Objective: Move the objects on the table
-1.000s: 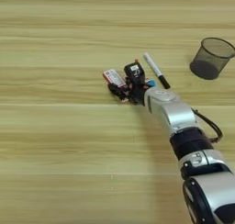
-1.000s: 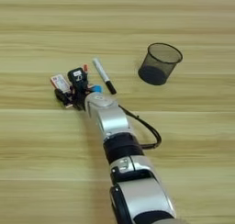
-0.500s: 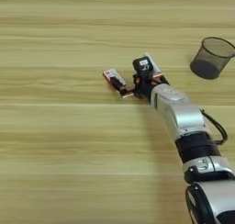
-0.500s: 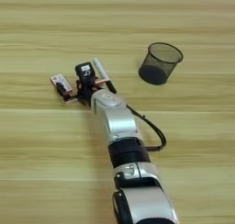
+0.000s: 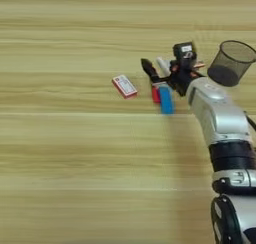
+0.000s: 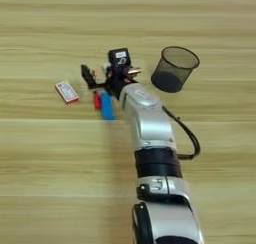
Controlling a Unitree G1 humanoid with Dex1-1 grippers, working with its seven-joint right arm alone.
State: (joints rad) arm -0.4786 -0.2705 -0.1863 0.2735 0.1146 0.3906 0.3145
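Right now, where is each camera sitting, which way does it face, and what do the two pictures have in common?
Left eye view: on the head, looking down at the table; the right arm shows along the right edge, end effector reaching up.
Right eye view: beside it, same downward look; the same arm runs up the middle, bottom to end effector.
Shared: card box, blue block, mesh cup.

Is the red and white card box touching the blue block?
Apart. The left eye view shows the card box lying left of the blue block, with a strip of bare table between them.
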